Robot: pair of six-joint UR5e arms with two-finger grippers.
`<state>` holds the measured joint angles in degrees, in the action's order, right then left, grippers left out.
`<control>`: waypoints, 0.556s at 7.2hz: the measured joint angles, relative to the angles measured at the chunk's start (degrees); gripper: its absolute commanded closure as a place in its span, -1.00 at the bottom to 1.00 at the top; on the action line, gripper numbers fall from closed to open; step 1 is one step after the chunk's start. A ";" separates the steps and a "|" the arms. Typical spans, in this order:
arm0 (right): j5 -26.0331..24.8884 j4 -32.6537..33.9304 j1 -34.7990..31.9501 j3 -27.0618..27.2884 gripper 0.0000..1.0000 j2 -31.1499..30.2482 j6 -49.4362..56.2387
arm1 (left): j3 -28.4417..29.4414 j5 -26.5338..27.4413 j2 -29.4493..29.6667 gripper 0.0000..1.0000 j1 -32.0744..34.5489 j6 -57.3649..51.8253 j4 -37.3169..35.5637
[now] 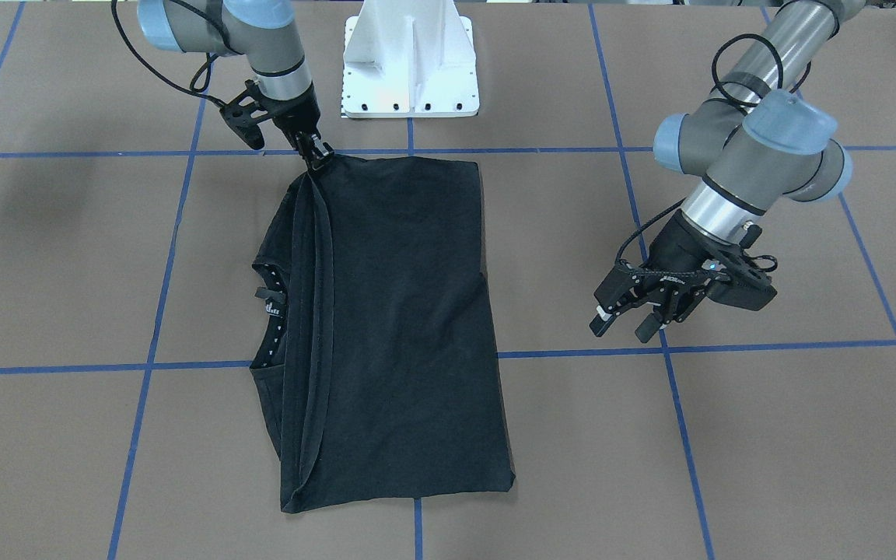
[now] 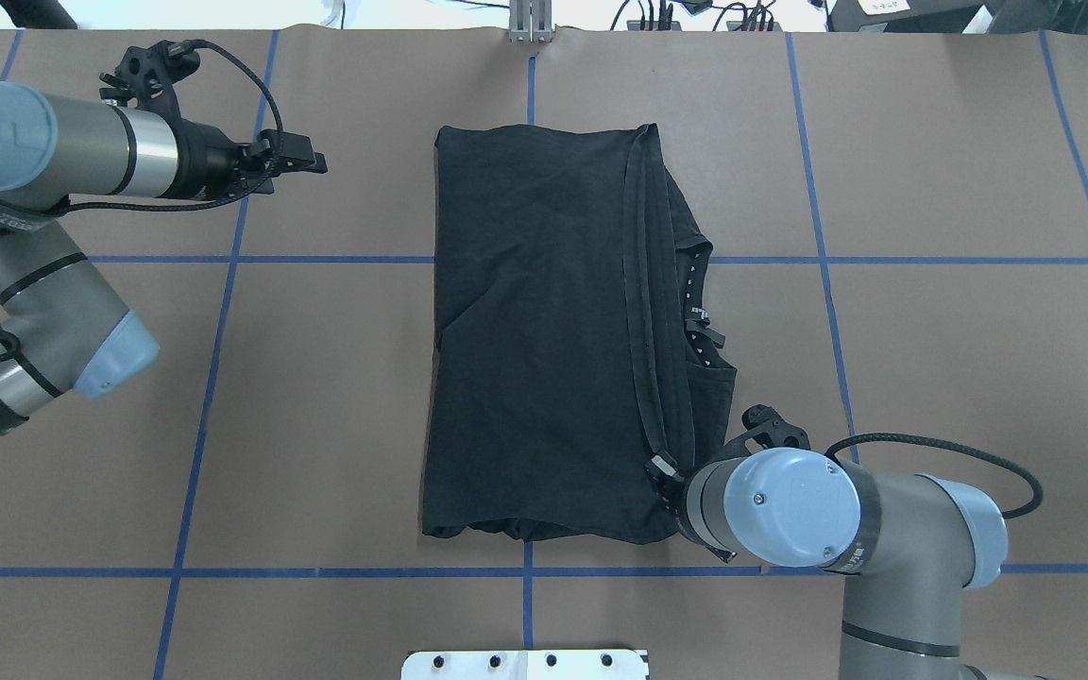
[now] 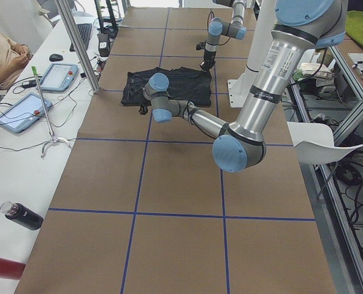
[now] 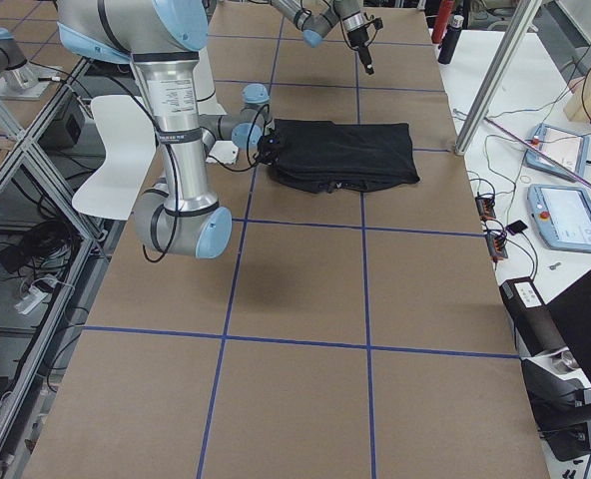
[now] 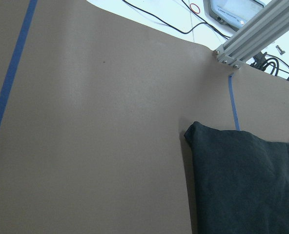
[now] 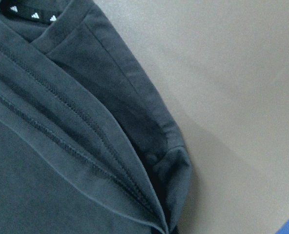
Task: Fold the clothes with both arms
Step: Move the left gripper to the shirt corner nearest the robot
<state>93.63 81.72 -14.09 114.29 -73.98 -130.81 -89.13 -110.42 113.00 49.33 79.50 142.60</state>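
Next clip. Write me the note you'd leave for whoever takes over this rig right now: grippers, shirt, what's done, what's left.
The right gripper is shut on the T-shirt, pinching its corner on the robot's side.
The left gripper is open and empty, hovering over the table clear of the cloth.
The T-shirt lies flat mid-table as a rough rectangle, hem laid beside the collar, which peeks out.
Done: apparently one fold across.
Left: release the corner, then probably one more fold to make it compact.
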 measured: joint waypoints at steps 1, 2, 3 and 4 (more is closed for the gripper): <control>0.29 0.01 -0.03 0.63 1.00 -0.42 0.02 | -3.77 0.58 -1.67 -0.75 -1.50 5.07 0.08; 0.51 0.01 -0.05 1.56 1.00 -1.17 0.07 | -8.12 2.84 -4.03 -0.75 -4.76 10.71 0.15; 0.67 0.01 -0.06 2.72 1.00 -2.23 0.19 | -12.61 7.64 -6.56 -0.75 -10.11 16.75 0.13; 0.73 0.00 -0.06 3.54 1.00 -3.00 0.32 | -15.99 14.21 -8.77 -0.75 -17.06 22.64 -0.14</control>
<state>94.36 81.72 -14.15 117.83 -76.98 -130.49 -105.12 -96.21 104.23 32.27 102.14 142.46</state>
